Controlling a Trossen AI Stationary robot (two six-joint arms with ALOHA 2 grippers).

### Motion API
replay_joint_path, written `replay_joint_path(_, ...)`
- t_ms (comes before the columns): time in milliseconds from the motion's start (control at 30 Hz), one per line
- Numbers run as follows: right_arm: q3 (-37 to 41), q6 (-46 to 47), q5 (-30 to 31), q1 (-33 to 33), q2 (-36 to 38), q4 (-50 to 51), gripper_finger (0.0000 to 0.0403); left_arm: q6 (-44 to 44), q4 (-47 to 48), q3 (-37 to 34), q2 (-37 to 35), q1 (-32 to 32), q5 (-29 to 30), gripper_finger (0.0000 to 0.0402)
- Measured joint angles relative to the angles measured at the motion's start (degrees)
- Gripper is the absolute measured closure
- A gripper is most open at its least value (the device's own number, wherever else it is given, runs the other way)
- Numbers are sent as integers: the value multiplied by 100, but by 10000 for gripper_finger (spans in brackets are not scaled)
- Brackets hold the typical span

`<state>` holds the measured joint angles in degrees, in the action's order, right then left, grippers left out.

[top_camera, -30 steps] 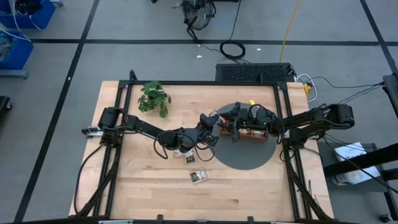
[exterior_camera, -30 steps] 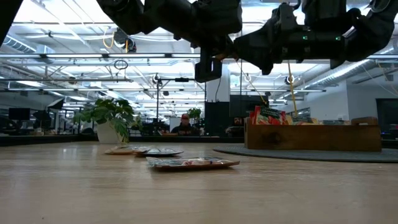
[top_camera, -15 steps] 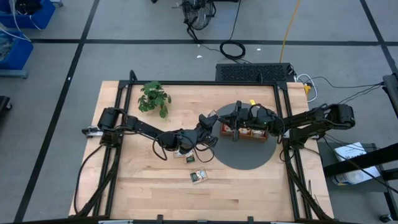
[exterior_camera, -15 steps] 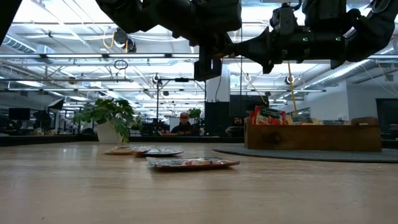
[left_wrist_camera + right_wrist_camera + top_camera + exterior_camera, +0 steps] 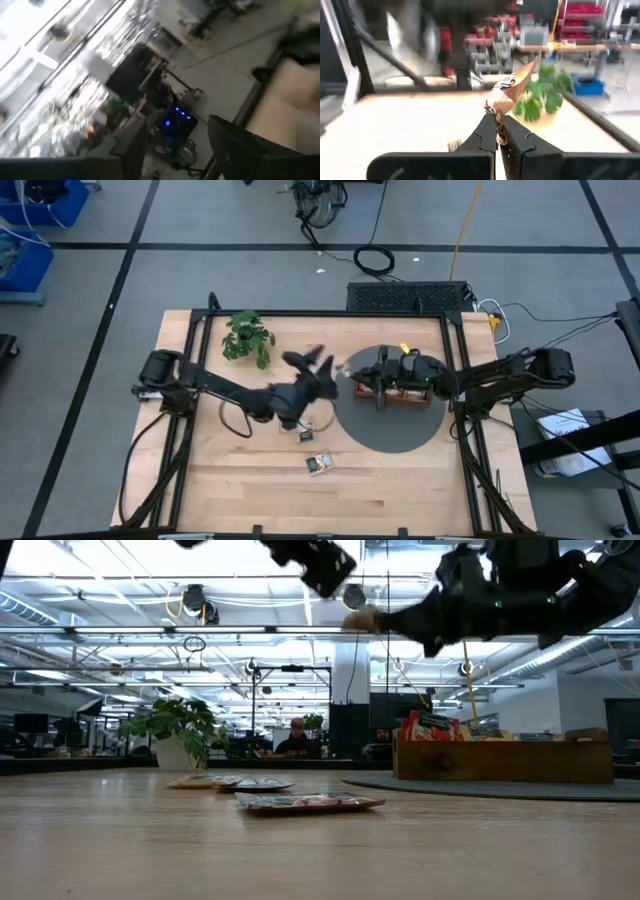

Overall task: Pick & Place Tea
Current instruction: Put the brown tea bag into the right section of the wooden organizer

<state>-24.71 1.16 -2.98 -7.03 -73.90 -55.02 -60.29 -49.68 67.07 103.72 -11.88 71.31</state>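
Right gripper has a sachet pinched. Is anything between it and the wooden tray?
Nothing visible. The right gripper is shut on a tea sachet, held in the air just off the wooden tray on the side nearer the left arm. The left gripper is raised nearby, on the side away from the tray.

Blurred room; left hand [image 5: 172, 150] fingers apart, pale table edge [image 5: 295, 95], perhaps.
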Motion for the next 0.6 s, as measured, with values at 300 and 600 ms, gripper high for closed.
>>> replay_joint_path(300,-89,-253,590,172,1523,2289,403,1027,812,-11,-789,-194,929,141)
replay_joint_path(600,-1800,451,1839,627,2731,7631,403,2815,3068,-11,-1017,24,1598,137)
